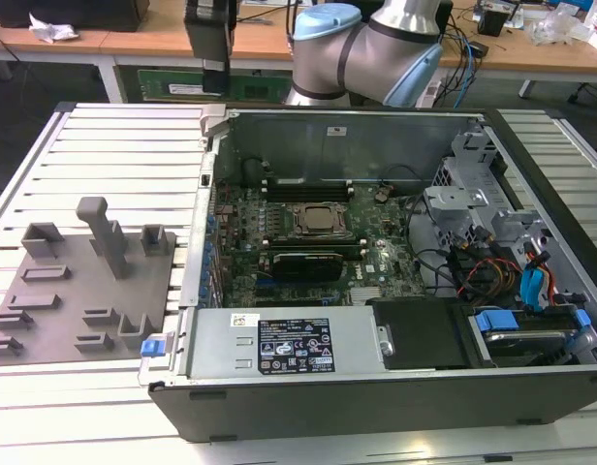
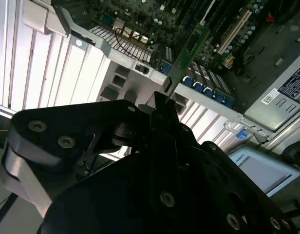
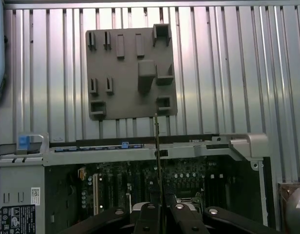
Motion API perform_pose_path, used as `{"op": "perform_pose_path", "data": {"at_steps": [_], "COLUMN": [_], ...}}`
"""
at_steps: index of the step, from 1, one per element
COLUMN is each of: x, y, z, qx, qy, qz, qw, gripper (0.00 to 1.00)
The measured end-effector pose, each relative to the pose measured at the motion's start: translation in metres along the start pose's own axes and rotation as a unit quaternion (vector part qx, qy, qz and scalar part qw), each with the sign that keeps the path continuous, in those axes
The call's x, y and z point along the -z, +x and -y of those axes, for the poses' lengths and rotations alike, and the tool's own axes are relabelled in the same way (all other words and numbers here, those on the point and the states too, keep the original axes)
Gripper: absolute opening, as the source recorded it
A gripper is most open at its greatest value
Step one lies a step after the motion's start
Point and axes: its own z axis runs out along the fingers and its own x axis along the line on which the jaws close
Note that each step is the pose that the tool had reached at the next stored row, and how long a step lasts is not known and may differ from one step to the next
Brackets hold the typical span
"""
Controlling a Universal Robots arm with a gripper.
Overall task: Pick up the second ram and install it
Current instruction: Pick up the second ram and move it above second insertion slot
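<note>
Green circuit board, thin and flat, the second ram (image 2: 188, 54) lies crosswise to the gripper (image 2: 162, 97), whose fingers are pinched near the middle of its length. Its free ends reach out on both sides of the tool. In the first wrist view it appears edge-on, as a slim line. It looks light and stiff but probably brittle, so a firm hold on the bare board edges, away from chips and contacts, suits it best.

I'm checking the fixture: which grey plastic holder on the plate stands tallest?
The grey T-headed upright post on the flat grey plate; all other holders are low and squat.
</note>
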Motion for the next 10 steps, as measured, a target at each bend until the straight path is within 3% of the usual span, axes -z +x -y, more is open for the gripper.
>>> {"op": "perform_pose_path", "data": {"at_steps": [10], "x": [0.0042], "y": [-0.0025], "z": [0.0459], "qx": [0.000], "qy": [-0.0024], "qz": [-0.0001], "qw": [1.0000], "gripper": [0.14]}}
